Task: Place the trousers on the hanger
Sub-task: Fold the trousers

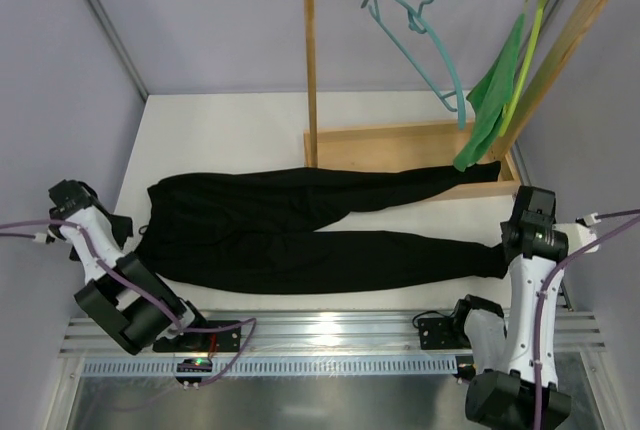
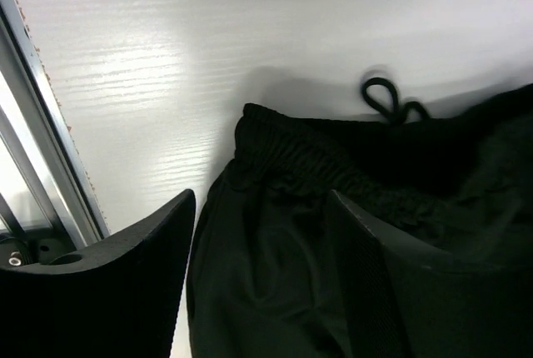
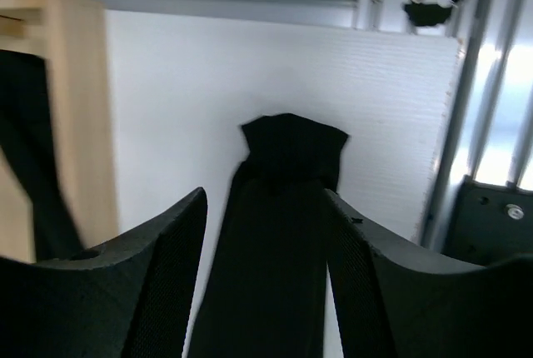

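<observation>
Spread fingers of the left gripper (image 2: pixel 260 208) hang over the waistband (image 2: pixel 291 154) of the trousers (image 1: pixel 300 235) at the left edge of the tabletop (image 1: pixel 230 130), jaws released and pinching nothing. Over one leg cuff (image 3: pixel 291 146) near the right edge, the right gripper (image 3: pixel 265 204) likewise stands open. Between them the trousers lie flat, their long axis running left to right, the second leg reaching the base of the wooden rack (image 1: pixel 311 70). From the rack's rail at the far right corner hangs the hanger (image 1: pixel 420 35), well apart from the cloth and nearer the right arm, which looks better placed to reach it.
</observation>
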Tool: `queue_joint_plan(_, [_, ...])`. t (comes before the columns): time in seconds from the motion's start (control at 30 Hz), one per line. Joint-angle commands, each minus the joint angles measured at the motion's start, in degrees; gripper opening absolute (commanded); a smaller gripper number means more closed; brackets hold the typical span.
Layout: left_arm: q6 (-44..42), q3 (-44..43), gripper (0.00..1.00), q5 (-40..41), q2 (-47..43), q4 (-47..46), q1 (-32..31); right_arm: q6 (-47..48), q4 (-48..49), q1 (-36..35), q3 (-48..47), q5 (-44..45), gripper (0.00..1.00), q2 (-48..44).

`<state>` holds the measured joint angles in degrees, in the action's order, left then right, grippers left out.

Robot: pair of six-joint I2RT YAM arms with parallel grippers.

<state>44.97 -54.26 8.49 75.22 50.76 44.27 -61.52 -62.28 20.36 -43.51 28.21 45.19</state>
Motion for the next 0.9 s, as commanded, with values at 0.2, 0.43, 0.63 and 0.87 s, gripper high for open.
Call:
queue_joint_plan(0.2, [0.47, -2.61, 0.67, -5.49, -7.46, -3.73, -8.05, 4.57, 14.28, 0.12, 5.96, -25.29, 0.59, 0.59])
queue_joint_plan(0.43, [-2.60, 0.91, 0.70, -10.10, -2.98, -5.15, -11.40, 6.05, 19.30, 0.73, 13.71, -15.57, 0.59, 4.46])
queue_joint_plan(0.63, [-3.14, 2.32, 0.73, 0.55, -0.69, -2.78, -11.31, 10.45, 23.69, 3.10, 13.10, -8.44, 0.59, 12.02])
queue_joint_plan(0.87, [-2.17, 4.77, 0.72, 6.81, -0.17, -3.65, -9.38, 14.23, 28.35, 8.81, 12.66, -8.69, 0.59, 18.27])
